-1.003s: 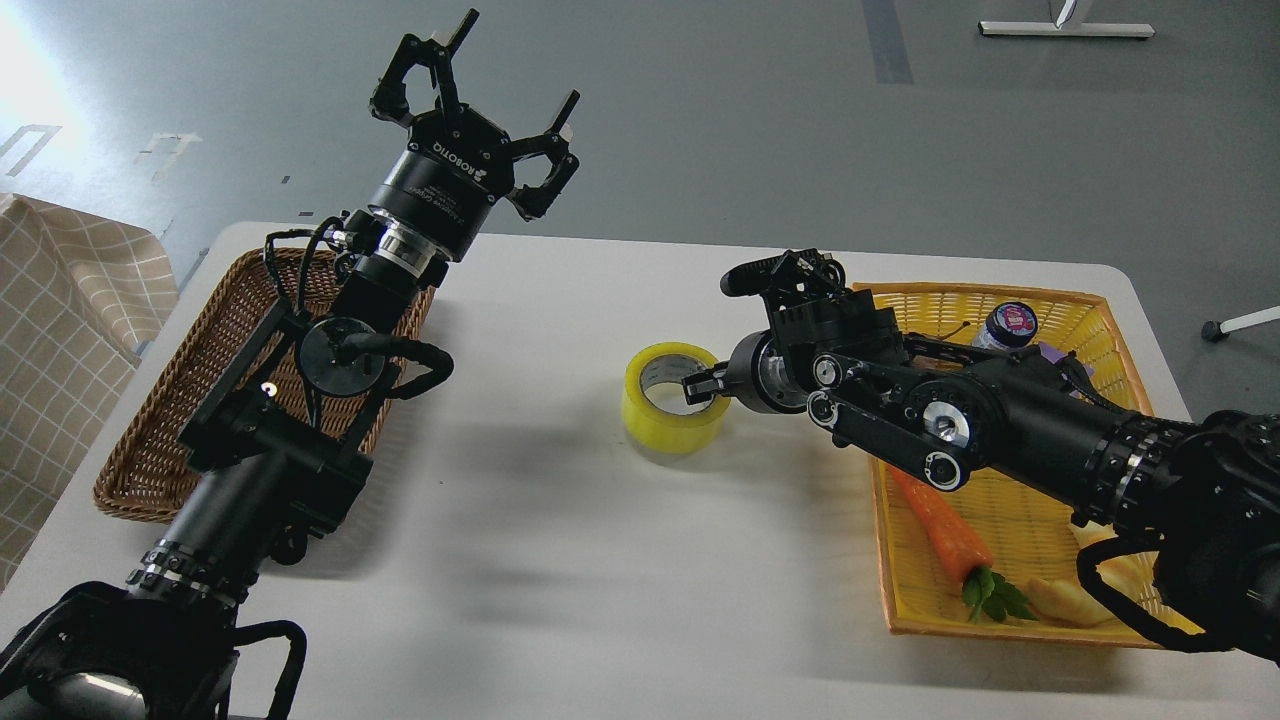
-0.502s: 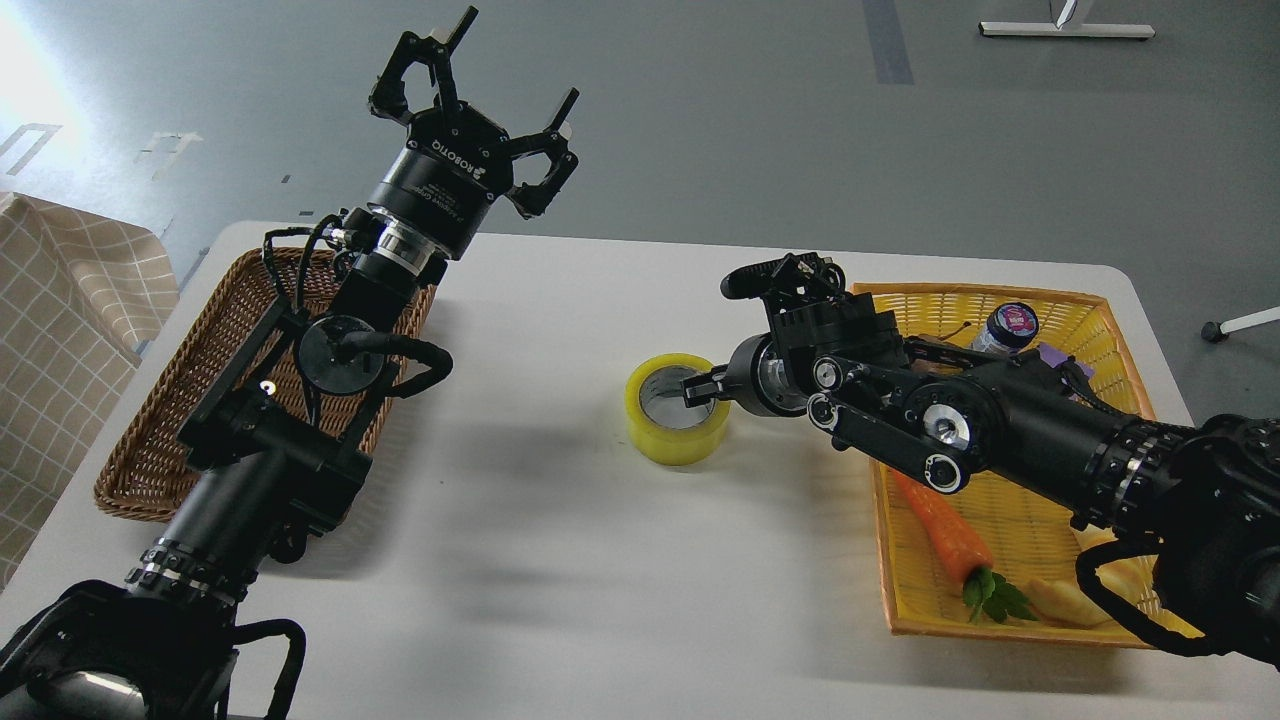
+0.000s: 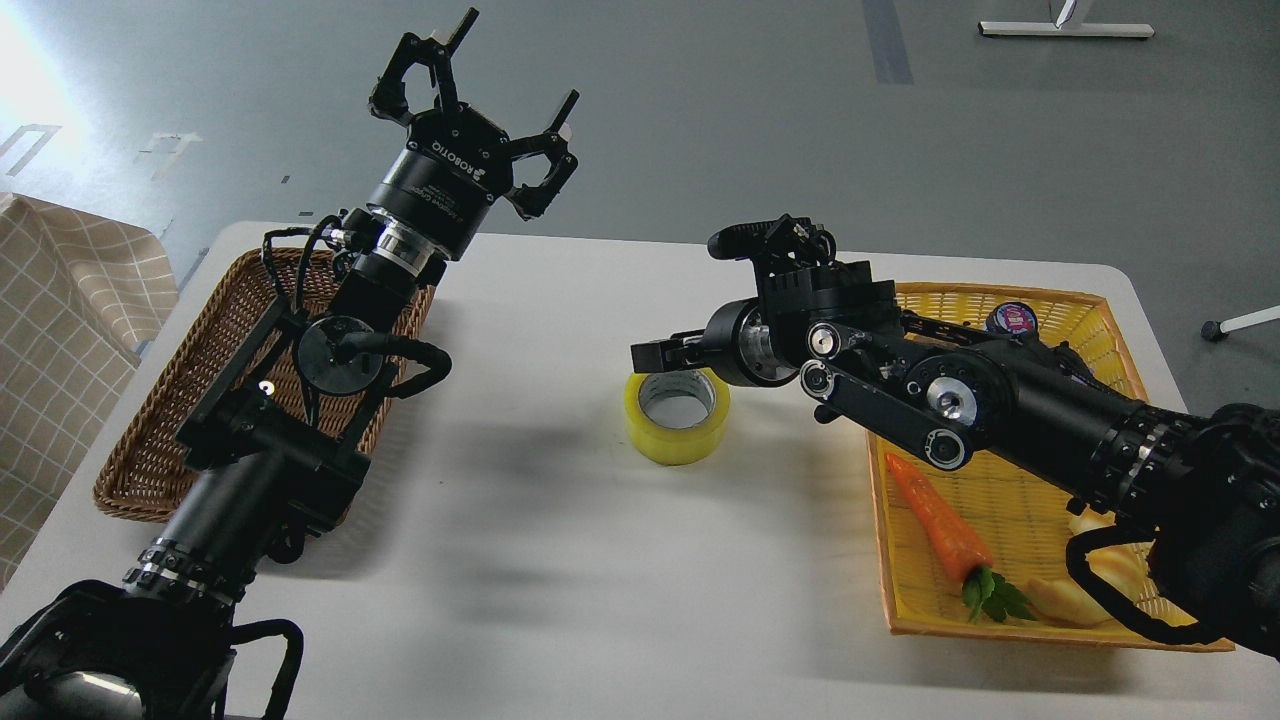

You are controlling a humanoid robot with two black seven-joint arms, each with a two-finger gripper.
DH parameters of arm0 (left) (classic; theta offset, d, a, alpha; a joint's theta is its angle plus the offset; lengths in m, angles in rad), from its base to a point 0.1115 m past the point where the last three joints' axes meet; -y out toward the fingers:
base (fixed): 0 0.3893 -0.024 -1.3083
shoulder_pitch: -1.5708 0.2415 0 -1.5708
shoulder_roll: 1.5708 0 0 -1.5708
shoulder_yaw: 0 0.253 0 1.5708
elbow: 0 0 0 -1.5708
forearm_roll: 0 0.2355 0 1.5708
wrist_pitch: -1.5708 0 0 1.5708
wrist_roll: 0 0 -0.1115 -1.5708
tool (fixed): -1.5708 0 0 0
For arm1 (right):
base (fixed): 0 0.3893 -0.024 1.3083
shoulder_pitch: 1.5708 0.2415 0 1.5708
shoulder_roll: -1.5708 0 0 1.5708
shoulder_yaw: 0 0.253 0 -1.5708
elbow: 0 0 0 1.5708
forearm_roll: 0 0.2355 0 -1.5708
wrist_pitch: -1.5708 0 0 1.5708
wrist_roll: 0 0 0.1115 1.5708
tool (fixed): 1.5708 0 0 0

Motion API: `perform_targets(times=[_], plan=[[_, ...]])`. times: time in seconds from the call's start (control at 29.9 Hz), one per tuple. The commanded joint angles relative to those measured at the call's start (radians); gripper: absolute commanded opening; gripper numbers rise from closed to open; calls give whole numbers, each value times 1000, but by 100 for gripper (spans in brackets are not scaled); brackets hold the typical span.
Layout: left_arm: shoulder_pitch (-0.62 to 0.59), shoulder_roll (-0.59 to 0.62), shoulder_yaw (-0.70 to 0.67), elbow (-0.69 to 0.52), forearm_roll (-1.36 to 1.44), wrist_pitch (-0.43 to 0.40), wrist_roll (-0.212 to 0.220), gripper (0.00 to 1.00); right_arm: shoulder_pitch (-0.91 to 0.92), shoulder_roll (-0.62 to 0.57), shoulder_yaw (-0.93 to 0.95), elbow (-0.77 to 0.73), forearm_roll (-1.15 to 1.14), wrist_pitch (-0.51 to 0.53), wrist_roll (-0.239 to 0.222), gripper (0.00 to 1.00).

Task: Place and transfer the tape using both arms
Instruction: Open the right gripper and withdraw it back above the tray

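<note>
The yellow tape [image 3: 677, 438] lies flat on the white table [image 3: 560, 580] near its middle, grey-white core facing up. My right gripper [image 3: 655, 353] hovers just above the roll's far rim, apart from it, empty and wide open; its dark fingers point left. My left gripper [image 3: 500, 85] is raised high above the table's far left edge, wide open and empty, well away from the tape.
A brown wicker basket [image 3: 150, 430] sits at the left under my left arm. A yellow basket [image 3: 1010, 500] at the right holds a carrot [image 3: 935, 520], a small bottle [image 3: 1012, 318] and a croissant [image 3: 1065, 600]. A checked cloth [image 3: 50, 330] hangs at the far left.
My right gripper let go of the tape's wall and rose up and to the left. The tape stays on the table. My left arm has not moved.
</note>
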Motion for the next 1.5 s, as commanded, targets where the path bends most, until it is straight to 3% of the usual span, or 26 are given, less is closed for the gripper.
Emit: perform_targets(times=[0.0,0.43,0.6,0.84,1.1,1.47], plan=[[4,-2,1,1,0,0,2,98,3,-91,72,99,0,0,0,99],[12,5,24,1,2,0,2,98,-94,-427,400,300,171,0,3,99],[8,6,24,1,2,0,2,98,-184,-476,594,355,202,0,4,99],[12,31,24,1,3,0,0,98,-372,-451,952,372,259,0,11,99],[12,55,23,1,8,0,0,98,-497,-359,1286,363,506,0,18,99],[13,64,23,3,9,0,-2,98,-528,-216,1474,305,726,0,63,99]])
